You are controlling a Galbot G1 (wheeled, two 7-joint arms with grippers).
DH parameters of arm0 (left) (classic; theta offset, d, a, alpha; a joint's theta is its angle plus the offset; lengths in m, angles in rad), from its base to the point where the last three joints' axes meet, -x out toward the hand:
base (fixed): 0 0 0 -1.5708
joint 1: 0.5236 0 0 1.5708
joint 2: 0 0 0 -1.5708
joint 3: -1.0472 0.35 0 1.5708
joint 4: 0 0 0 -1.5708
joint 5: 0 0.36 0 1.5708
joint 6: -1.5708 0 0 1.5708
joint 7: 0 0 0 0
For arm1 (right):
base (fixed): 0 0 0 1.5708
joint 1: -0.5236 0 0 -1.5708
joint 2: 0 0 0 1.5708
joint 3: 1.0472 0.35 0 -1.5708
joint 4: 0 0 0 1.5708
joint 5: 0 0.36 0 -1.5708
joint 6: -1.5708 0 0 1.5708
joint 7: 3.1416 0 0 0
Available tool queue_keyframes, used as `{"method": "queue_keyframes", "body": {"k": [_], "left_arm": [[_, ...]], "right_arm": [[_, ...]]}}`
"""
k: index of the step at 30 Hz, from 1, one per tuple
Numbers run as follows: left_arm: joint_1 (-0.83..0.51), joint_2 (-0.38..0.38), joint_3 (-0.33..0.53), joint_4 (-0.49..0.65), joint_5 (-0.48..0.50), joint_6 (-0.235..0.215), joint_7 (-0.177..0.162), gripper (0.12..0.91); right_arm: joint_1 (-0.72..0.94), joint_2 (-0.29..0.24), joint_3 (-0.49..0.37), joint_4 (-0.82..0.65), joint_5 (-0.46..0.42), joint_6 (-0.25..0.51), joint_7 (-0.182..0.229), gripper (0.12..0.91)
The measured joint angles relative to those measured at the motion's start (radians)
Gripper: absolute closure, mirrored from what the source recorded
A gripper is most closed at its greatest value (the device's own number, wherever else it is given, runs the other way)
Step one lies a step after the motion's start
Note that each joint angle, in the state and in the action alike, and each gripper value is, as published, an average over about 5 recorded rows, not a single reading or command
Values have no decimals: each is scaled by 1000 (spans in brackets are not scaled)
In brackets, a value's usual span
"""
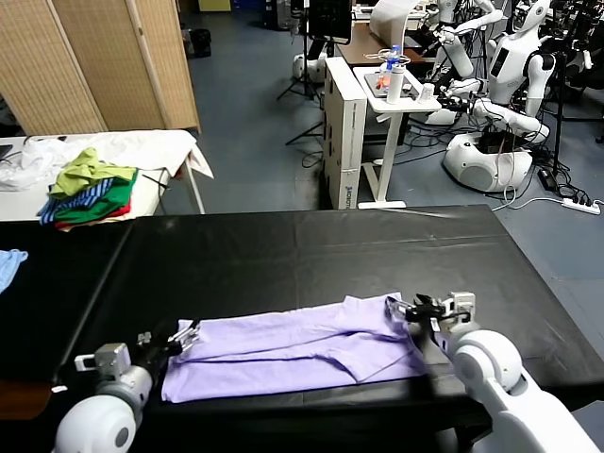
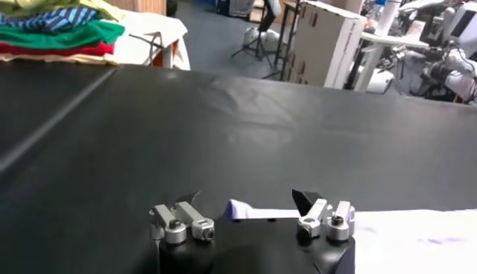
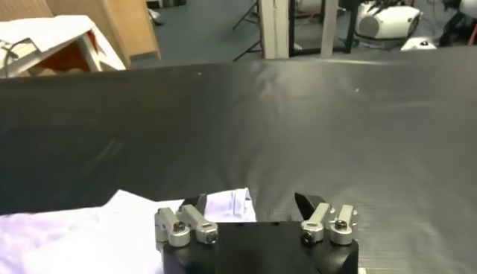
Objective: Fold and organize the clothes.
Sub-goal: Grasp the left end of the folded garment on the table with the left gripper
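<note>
While one lavender T-shirt [image 1: 293,349] lies flat, left claw [image 1: 186,337] and right claw [image 1: 408,311] both gape wide.

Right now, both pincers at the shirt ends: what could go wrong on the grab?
1. The left pincer stands open with only a small corner of the shirt between its fingers, so it may close on too little fabric and slip off.
2. The shirt already lies folded over itself, so the right pincer at the sleeve end may catch one layer only.
3. The shirt lies near the table front edge; a dragged lift could pull it over.
</note>
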Motion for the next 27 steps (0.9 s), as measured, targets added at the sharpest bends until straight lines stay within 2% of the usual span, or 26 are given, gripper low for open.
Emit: {"method": "queue_keyframes", "body": {"k": [3,7,10,13,16,18,21,22,25,27], "left_arm": [[-2,-2,3,10,4,0,9,243],[-8,-8,9,28,16,1,17,495],[-17,-14,13,43,21,0,20,685],[-28,-19,18,61,37,-5,26,837],[-41,-21,20,80,60,-16,34,884],[-50,-21,21,92,67,-22,36,884],[-59,-21,23,99,68,-25,37,885],[-59,-22,24,100,69,-25,37,885],[-55,-27,25,95,85,-27,38,884],[-48,-30,23,87,101,-31,39,869]], "right_arm": [[0,5,-2,-3,-4,0,0,456],[-8,10,-2,-1,-17,6,-2,542],[-19,16,0,6,-36,20,3,656],[-35,22,8,18,-50,30,20,761],[-53,28,18,32,-52,31,29,814],[-62,31,25,39,-52,32,28,828],[-69,33,35,45,-50,33,14,813],[-69,31,39,48,-49,34,5,786],[-70,23,53,60,-44,38,-29,640],[-73,14,63,71,-39,42,-45,510]]}}
